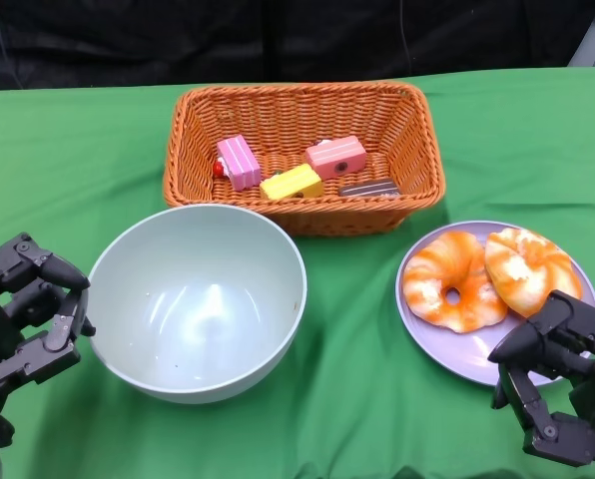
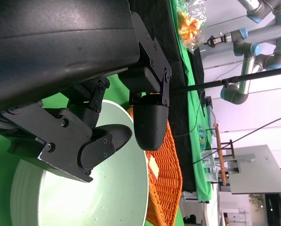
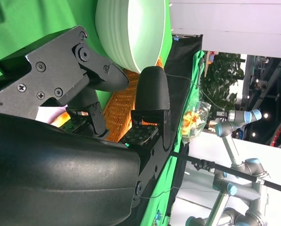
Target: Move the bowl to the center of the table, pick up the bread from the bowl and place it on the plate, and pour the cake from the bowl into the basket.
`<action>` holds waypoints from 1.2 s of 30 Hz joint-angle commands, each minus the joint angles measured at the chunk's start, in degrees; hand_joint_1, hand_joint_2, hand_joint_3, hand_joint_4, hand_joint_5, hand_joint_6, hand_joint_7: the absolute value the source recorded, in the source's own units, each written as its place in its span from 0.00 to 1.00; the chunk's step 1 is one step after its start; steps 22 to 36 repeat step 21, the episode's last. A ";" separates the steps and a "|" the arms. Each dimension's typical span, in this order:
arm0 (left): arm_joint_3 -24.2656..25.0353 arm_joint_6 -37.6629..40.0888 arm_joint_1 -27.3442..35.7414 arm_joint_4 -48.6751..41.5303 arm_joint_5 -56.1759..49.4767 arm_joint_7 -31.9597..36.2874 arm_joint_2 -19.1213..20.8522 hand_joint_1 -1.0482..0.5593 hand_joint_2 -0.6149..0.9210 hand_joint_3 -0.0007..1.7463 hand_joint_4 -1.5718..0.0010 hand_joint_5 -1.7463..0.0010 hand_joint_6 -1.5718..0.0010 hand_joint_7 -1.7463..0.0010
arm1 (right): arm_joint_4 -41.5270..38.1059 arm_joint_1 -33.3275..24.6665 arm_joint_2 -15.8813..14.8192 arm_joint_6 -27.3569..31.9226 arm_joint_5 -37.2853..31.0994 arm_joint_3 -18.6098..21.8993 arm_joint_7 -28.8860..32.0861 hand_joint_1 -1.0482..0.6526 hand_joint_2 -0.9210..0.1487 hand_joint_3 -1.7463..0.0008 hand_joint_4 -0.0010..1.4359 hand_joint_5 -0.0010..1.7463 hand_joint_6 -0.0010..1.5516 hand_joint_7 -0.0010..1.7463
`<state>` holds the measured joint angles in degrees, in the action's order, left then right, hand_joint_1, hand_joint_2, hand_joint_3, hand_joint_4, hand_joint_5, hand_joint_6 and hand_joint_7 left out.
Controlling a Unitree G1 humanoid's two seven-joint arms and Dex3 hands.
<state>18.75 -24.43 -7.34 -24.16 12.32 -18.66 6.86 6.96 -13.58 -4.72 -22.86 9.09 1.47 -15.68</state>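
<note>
Both hands' fingers (image 1: 63, 319) flank bowl (image 1: 198, 299), nearly closed.

The pale green bowl (image 1: 197, 299) sits upright and empty on the green counter (image 1: 58, 170), just in front of the orange wicker basket (image 1: 302, 218). Four cake pieces (image 1: 294, 182) lie inside the basket. Two glazed orange-and-white bread rings (image 1: 451, 281) rest side by side, touching, on the lilac plate (image 1: 447, 351).

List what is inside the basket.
Inside the basket lie four cake pieces: a pink striped one, a yellow one, a pink one and a dark one. A small red bit shows behind the striped piece, mostly covered.
</note>
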 commanded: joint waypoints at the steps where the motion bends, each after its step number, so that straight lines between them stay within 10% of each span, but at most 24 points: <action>1: 0.00 0.08 0.45 0.84 0.84 0.43 1.38 0.62 0.80 0.58 0.51 0.01 0.53 0.21 | 1.47 -0.58 -0.10 0.77 0.20 0.24 0.69 0.60 0.33 0.40 0.49 0.93 0.43 0.79; 36: -0.28 1.16 1.27 2.18 1.05 0.90 1.30 0.60 0.79 0.58 0.51 0.01 0.53 0.21 | 0.70 -0.34 0.05 -0.20 -0.47 0.06 1.15 0.61 0.33 0.39 0.49 0.92 0.43 0.78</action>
